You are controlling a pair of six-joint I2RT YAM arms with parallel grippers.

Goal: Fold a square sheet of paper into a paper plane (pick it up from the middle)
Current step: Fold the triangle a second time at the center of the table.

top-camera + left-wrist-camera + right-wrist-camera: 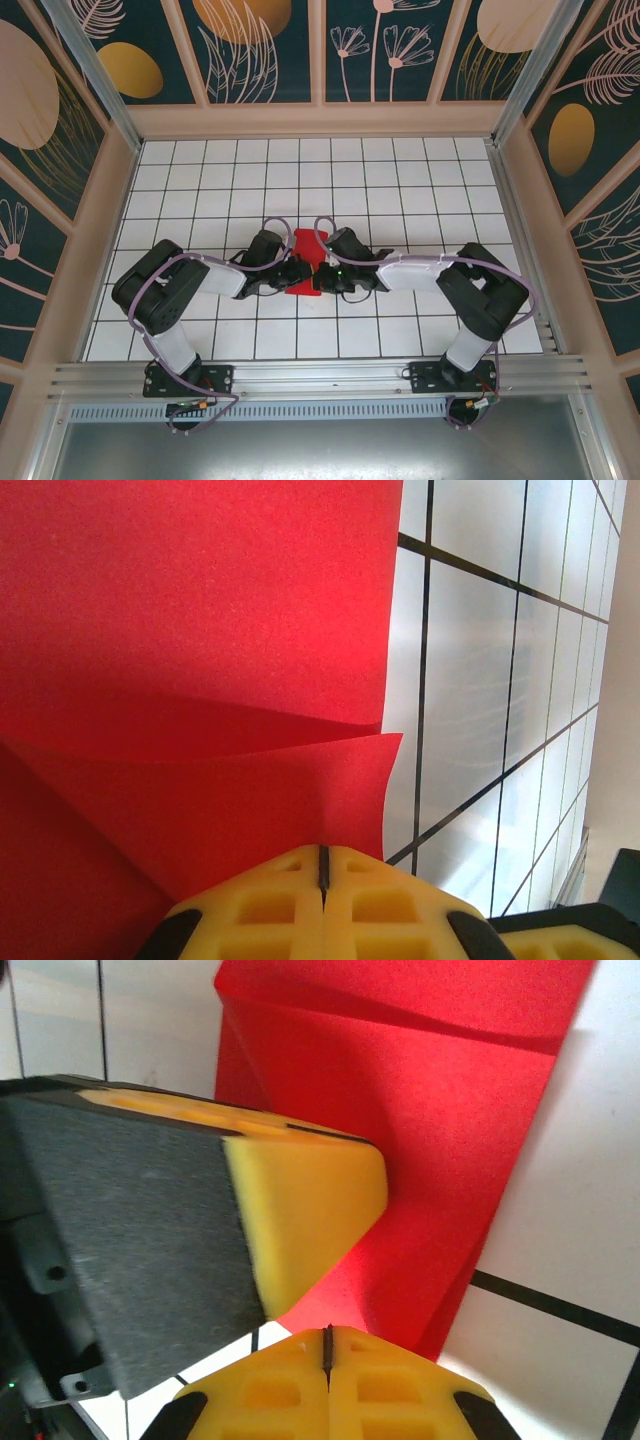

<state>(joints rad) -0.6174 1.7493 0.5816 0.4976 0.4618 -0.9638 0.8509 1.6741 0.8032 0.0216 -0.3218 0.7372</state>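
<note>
Roughly where things stood: early in the folding; the red paper [306, 243] lay at the middle of the counter [300, 180], between the two arms, doubled into a narrower shape with a loose flap standing off the layer beneath.
Left pincer [322, 852]: fingers closed to a hairline seam; the curling edge of the flap ran straight into that seam, so I judged it nipped on the red paper.
Right pincer [327, 1332]: likewise closed to a thin seam, with the lower edge of the red paper meeting it; I judged it to be gripping from the opposite side; the left pincer's yellow pad [310, 1210] sat just beside it, over the paper, though I could not tell whether it pressed down.
Step in hand: probably carrying a flap across to set a crease.
What the move called for: both grips travelling together at the same height, so the thin sheet neither stretched nor buckled; the flap's edge brought square to the edge below before any pressing; the crease then flattened from its middle outward.
Risk: the two pincers were crowded close, so a collision or a tear at the pinch seemed the likeliest fault; a skewed edge here would have spoiled the dart's symmetry.
</note>
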